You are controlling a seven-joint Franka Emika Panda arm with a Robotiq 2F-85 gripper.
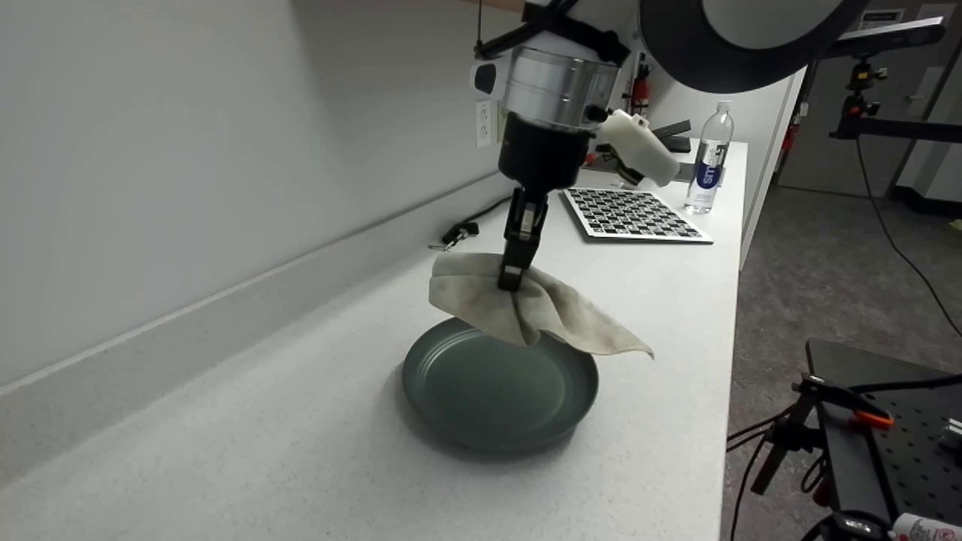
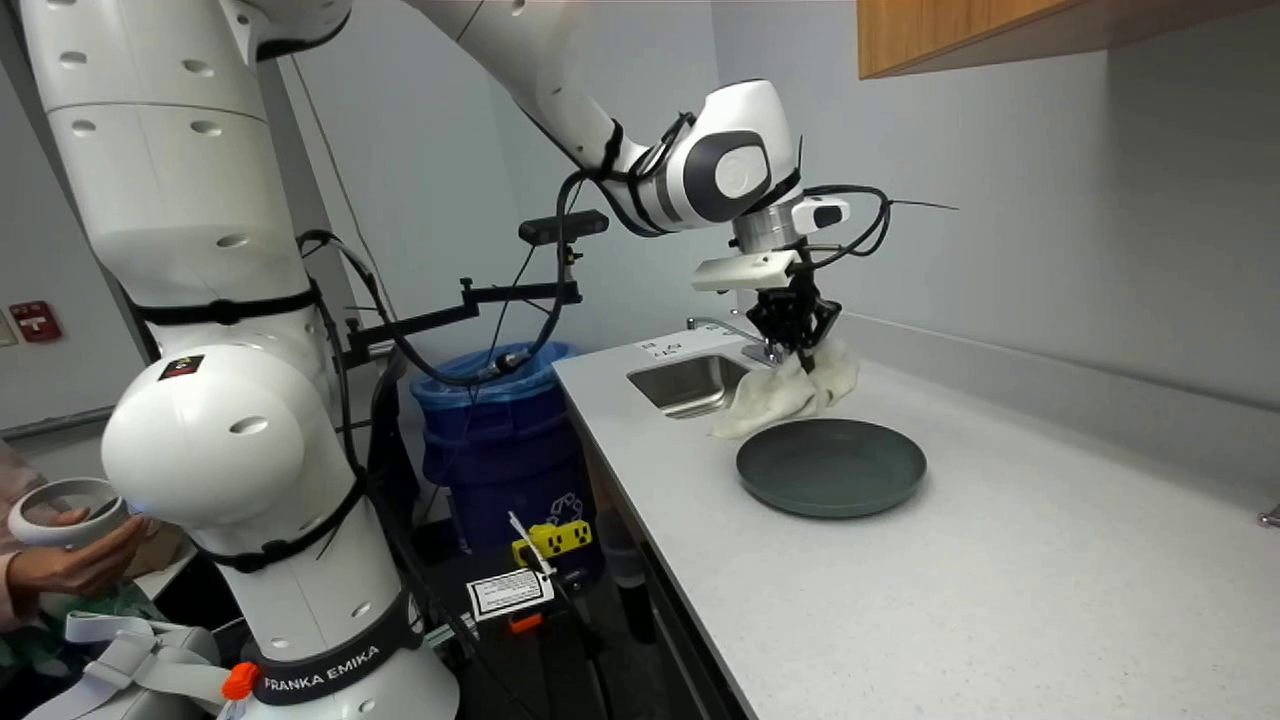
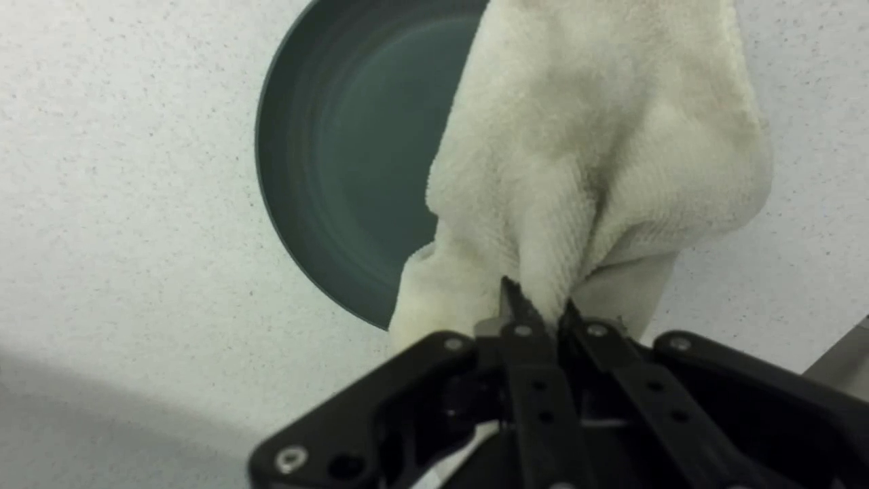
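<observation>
A robot gripper (image 1: pixel 510 279), its fingers pinched together on a fold of cream cloth (image 1: pixel 481 304), hangs above a finely speckled white counter (image 1: pixel 263 451). The cloth droops over part of the rim of a round, dark green plate (image 1: pixel 500 391); whether it touches the plate cannot be told. One corner trails out past the rim, stopping short of the counter's long free edge (image 1: pixel 729 361). The plate sits between that edge and a low backsplash (image 1: pixel 173 357), apart from both, with counter surface showing on either side. Behind the backsplash rises a pale grey wall (image 1: pixel 150 150). Further along the counter, past the gripper, a black-and-white patterned board (image 1: pixel 635 214) lies flat, and a clear water bottle (image 1: pixel 709 165) stands upright near the edge. In an exterior view, a steel sink (image 2: pixel 690 385) with a faucet (image 2: pixel 762 352) beside it is set into the counter, a blue bin (image 2: pixel 500 450) stands just off the counter's edge, and a wooden cabinet (image 2: pixel 960 35) hangs on the wall above
</observation>
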